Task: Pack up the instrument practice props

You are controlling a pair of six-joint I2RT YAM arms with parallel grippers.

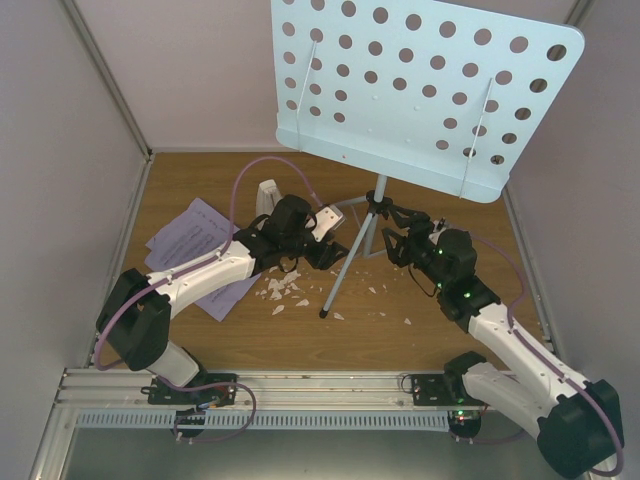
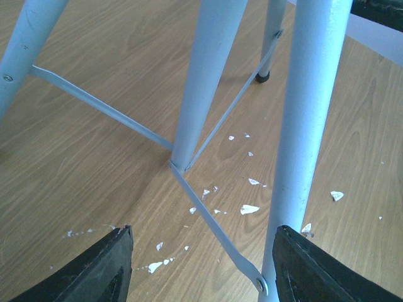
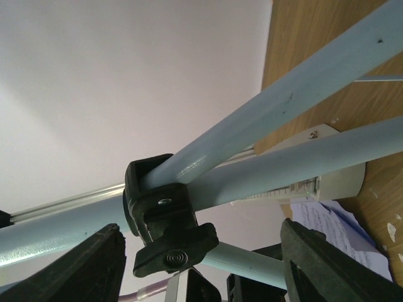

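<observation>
Closest to my overhead camera sits the pale blue perforated desk of the music stand (image 1: pixel 420 90), tilted, with its post running down to a tripod that stands upright around the middle of the table (image 1: pixel 440 330). I have both arms reaching in at that tripod. On the left wrist view the left fingers (image 2: pixel 94 270) are spread well above the wood. One tripod leg and a thin flat brace (image 2: pixel 214 220) pass between them, the leg just beside one finger; I cannot tell whether it touches. On the right wrist view the right fingers (image 3: pixel 340 264) are also spread, standing either side of the black collar (image 3: pixel 167 220) with its knob where the legs meet, gripping nothing. The sheet-music pages (image 1: pixel 190 235) lie flat near the table's left edge, partly under my left arm. The small white metronome (image 1: pixel 267 195) stands toward the far edge, left of the stand. White crumbly scraps (image 1: pixel 285 290) litter the wood around the nearest tripod foot.
</observation>
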